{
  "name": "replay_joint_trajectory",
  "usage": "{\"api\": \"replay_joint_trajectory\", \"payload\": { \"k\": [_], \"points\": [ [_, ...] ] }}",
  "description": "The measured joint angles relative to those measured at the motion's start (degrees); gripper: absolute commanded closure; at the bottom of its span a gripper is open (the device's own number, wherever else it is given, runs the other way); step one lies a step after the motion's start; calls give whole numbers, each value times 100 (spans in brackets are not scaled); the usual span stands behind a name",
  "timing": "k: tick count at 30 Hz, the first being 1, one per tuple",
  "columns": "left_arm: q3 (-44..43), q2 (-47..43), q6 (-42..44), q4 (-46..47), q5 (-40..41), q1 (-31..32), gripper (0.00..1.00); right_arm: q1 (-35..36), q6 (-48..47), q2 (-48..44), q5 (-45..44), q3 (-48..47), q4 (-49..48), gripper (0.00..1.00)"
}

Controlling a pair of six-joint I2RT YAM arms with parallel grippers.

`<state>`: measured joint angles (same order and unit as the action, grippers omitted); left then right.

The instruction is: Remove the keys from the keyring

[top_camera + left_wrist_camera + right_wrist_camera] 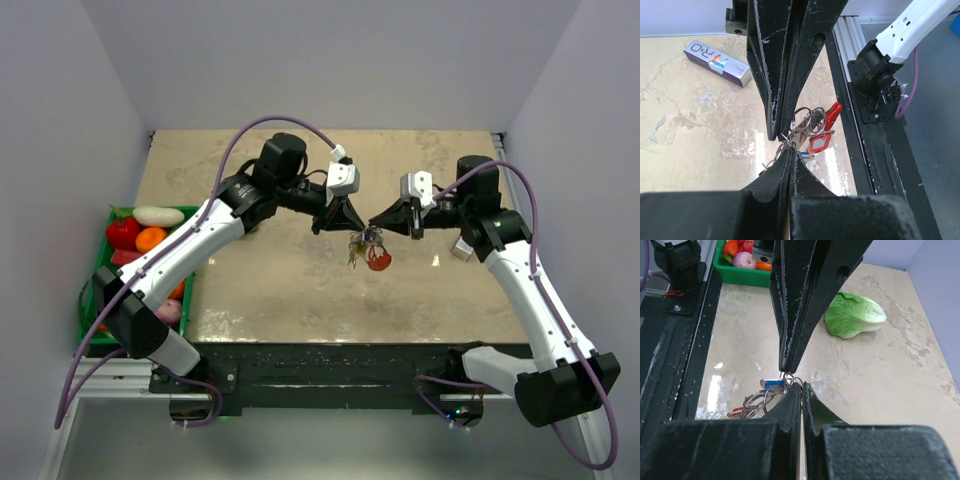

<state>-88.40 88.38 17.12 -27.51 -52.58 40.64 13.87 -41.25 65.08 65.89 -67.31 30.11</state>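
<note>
1. Keyring: thin silvery split rings bunched together, up over the middle of the table. The red fob hangs lowest. No part touches the surface.
2. Keys: small, crowded against the rings. A red tag and a blue one are clear, the rest too tangled to sort.
3. Handling, my judgement: the bunch is light and swings freely. The ring wire is stiff, springy and slick, and thin enough to slip out from between flat pads. The keys themselves are rigid. Best hold is one tool on the ring wire next to its split and the other on a single key's plastic head, walking that key along the coil.
4. Left gripper: jaws pressed fully together, pinching the keyring at the tips.
5. Right gripper: likewise fully closed on the keyring from the opposite side, tips almost meeting the left's.
6. Surroundings: a small box lies towards the table's right edge, a lettuce towards its left, and a green basket of produce sits at the left edge.
</note>
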Motion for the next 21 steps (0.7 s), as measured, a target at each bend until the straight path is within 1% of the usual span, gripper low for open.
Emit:
{"api": "replay_joint_trajectory", "payload": {
  "k": [15,21],
  "points": [
    [0,-76,50,-28,216,0,100,0,291,-2,-24,22,-232,100],
    [0,-116,46,-44,343,2,100,-2,-66,-2,11,9,44,100]
  ]
}}
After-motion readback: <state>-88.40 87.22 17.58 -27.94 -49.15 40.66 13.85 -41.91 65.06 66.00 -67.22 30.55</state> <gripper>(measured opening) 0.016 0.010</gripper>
